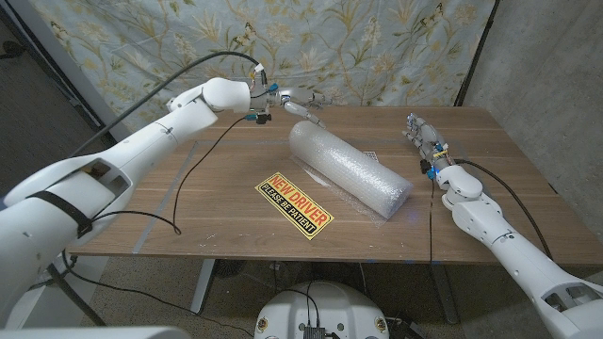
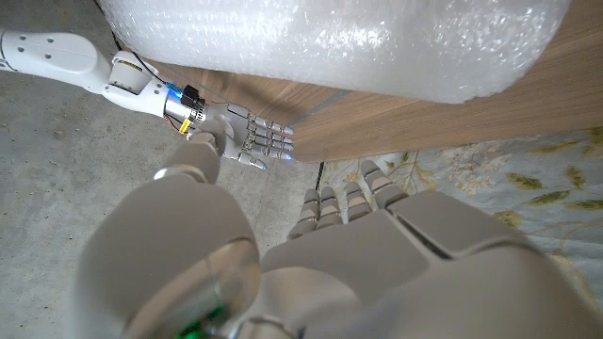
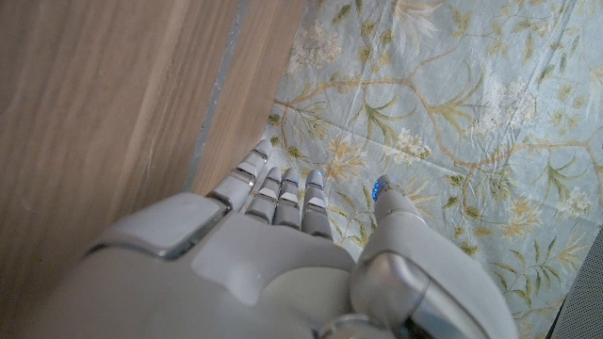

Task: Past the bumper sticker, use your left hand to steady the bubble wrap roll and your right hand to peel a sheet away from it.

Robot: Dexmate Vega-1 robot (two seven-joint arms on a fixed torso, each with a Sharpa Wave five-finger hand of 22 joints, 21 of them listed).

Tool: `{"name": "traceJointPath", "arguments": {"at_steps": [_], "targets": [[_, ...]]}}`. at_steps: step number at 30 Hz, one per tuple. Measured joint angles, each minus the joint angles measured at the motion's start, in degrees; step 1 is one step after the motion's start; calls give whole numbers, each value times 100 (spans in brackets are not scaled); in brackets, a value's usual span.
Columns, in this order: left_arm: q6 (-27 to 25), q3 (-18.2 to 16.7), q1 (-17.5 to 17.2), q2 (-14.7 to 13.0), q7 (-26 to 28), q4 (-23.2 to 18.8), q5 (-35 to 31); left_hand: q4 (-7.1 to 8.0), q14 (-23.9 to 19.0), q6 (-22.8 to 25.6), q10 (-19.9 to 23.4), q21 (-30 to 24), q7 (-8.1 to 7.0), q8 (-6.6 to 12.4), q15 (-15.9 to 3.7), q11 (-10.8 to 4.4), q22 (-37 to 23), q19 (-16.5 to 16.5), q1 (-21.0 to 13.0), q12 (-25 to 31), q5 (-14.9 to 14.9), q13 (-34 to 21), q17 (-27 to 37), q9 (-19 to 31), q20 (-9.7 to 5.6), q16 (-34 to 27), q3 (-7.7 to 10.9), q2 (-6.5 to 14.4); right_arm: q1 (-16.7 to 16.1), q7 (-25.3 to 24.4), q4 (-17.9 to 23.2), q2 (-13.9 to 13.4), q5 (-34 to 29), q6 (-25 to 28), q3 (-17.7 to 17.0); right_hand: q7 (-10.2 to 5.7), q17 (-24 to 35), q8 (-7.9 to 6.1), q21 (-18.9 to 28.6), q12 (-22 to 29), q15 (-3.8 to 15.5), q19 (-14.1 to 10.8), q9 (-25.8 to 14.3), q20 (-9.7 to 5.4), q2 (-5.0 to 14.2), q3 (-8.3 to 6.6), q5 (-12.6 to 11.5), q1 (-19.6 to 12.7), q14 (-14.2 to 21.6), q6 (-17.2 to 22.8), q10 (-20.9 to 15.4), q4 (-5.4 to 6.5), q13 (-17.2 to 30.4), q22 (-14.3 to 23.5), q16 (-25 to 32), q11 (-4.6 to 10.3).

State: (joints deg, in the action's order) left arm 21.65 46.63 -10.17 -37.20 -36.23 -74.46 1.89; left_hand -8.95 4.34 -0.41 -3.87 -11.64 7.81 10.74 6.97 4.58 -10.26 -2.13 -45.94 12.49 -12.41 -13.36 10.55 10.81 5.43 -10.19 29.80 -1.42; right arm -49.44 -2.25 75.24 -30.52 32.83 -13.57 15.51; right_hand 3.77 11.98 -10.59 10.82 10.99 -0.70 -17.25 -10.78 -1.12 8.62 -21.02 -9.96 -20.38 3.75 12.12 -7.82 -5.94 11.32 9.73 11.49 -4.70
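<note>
The bubble wrap roll (image 1: 350,169) lies slantwise on the middle of the wooden table (image 1: 490,141), and its clear bubbled surface (image 2: 330,38) also shows in the left wrist view. The yellow bumper sticker (image 1: 295,203) reading NEW DRIVER lies flat in front of it. My left hand (image 1: 298,102) hovers just past the roll's far end, fingers (image 2: 339,202) stretched out and holding nothing, with a gap to the roll. My right hand (image 1: 421,137) is to the right of the roll and apart from it, its fingers (image 3: 283,193) straight and empty; the right hand (image 2: 250,141) also shows in the left wrist view.
A black cable (image 1: 193,174) from my left arm loops over the table's left part. A flowered cloth backdrop (image 1: 377,47) hangs behind the table's far edge. A small pale scrap (image 1: 372,155) lies beside the roll.
</note>
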Motion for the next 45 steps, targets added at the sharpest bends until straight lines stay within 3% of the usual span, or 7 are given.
{"name": "traceJointPath", "arguments": {"at_steps": [24,30,45], "targets": [[126,96,309,-131,-809,-75,-147,27,499,-681,-589,85,121,-66,152,126,0,407,-22,-109,0,-64,-1,-1,32,1,-75,22,88,-297,114,-83,-124,334,-7,31,1,0,0,0,-57,41,0,41,0,-24,0,0,-57,-109,92,-23,0,0,0,-29],[82,182,433,-130,-972,-98,-193,44,523,-906,-589,85,178,-66,175,126,-30,539,-19,-109,45,-91,-1,-1,40,1,-139,19,73,-383,180,-117,-146,411,-26,11,1,0,0,0,-66,96,0,48,0,-24,0,0,-108,-132,114,-23,0,0,0,-7],[-217,427,648,-125,-1448,-430,-431,66,550,-921,-596,83,180,-66,267,240,-29,778,83,-109,140,-117,26,-1,101,0,-257,-82,-132,-508,510,-246,-151,590,-133,44,2,0,0,0,-106,149,0,55,0,-8,0,0,-148,-203,215,-38,0,0,0,-49]]}}
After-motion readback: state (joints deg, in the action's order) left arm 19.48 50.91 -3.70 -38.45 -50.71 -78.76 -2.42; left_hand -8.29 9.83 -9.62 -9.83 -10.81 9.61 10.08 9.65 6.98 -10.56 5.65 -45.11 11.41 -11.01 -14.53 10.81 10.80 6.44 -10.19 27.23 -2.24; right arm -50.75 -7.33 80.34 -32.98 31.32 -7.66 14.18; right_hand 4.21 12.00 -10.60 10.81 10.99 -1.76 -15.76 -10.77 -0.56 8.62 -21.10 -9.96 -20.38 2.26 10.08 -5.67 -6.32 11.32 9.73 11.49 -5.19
